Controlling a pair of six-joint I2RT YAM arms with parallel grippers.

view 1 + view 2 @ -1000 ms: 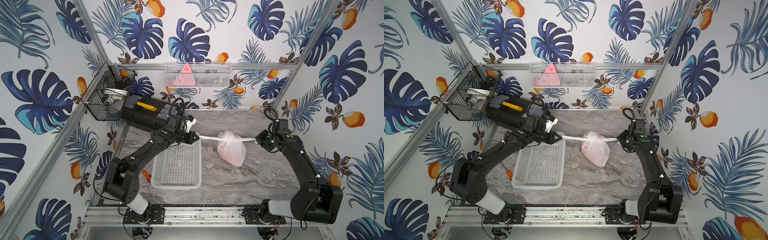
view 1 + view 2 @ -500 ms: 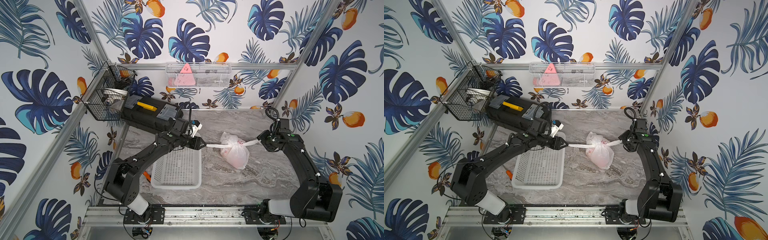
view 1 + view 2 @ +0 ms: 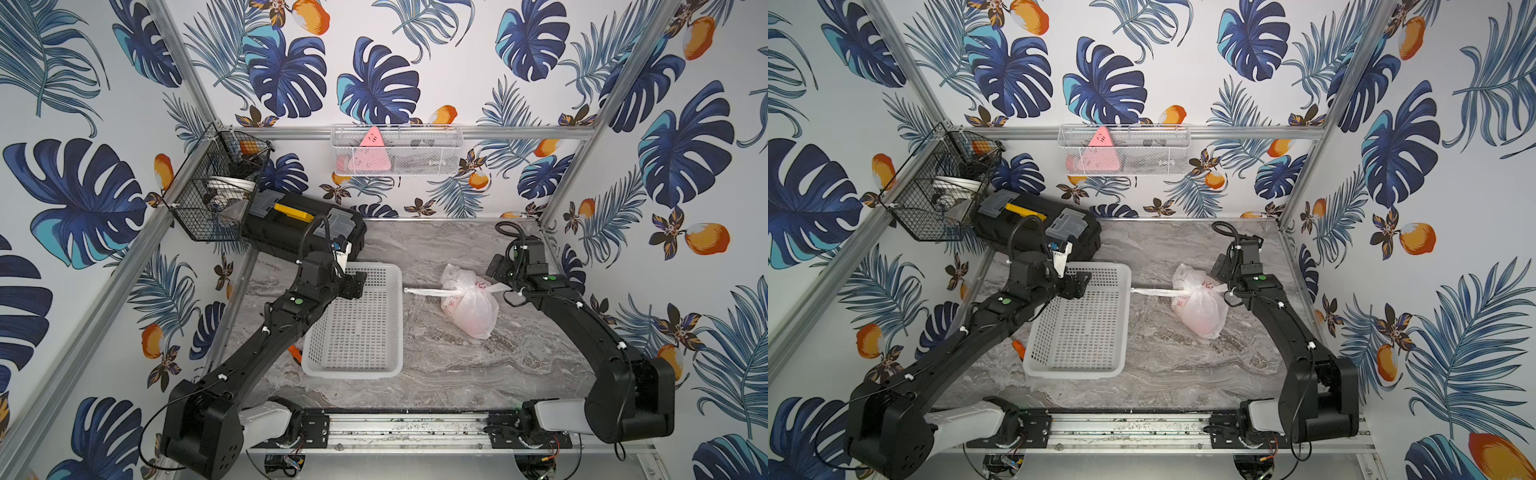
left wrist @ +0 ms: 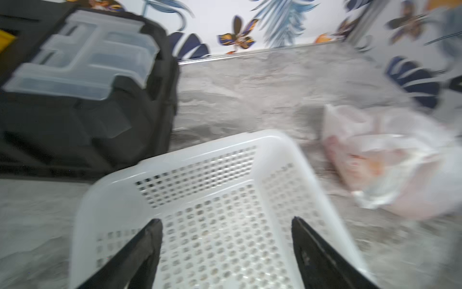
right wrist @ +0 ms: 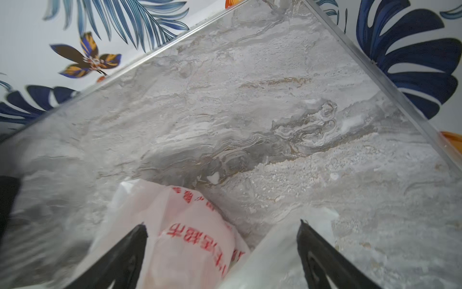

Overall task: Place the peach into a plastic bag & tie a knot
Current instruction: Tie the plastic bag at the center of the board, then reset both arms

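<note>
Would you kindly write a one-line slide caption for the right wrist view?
Right gripper, open, close to the red-lettered plastic bag lying on the marble table.

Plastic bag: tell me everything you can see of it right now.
The plastic bag is thin, translucent white film with red lettering, something pinkish showing through. It lies slumped on the marble table, apart from the perforated white basket. Its handles are bunched into a knot; one twisted tail stretches toward the basket, a shorter one toward the right pincer, which stands open close to the bag, gripping nothing.
</note>
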